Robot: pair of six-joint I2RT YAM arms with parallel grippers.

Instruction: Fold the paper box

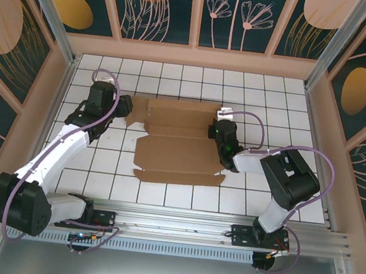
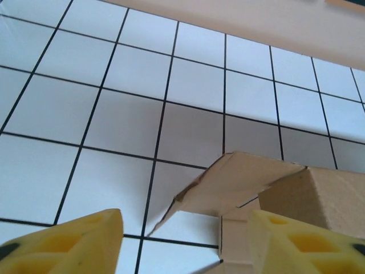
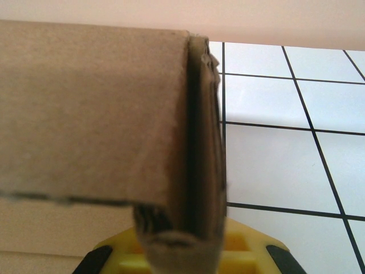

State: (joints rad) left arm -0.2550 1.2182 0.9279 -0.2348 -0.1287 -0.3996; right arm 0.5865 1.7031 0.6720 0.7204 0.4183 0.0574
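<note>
The paper box (image 1: 175, 146) lies as a brown die-cut cardboard sheet in the middle of the white tiled table, its back wall and end flaps partly raised. My left gripper (image 1: 128, 108) hovers at the box's back left corner. In the left wrist view its yellow fingers (image 2: 74, 242) stand wide apart, open (image 2: 185, 245), with a bent corner flap of the box (image 2: 245, 182) between them, close to the right finger. My right gripper (image 1: 216, 129) is at the box's right end. In the right wrist view it is shut (image 3: 182, 245) on a doubled-over wall of the box (image 3: 91, 108).
Beige-framed decorated panels (image 1: 193, 55) wall the table in at the back and both sides. An aluminium rail (image 1: 179, 220) carrying both arm bases runs along the near edge. Bare tiles (image 1: 281, 102) surround the box.
</note>
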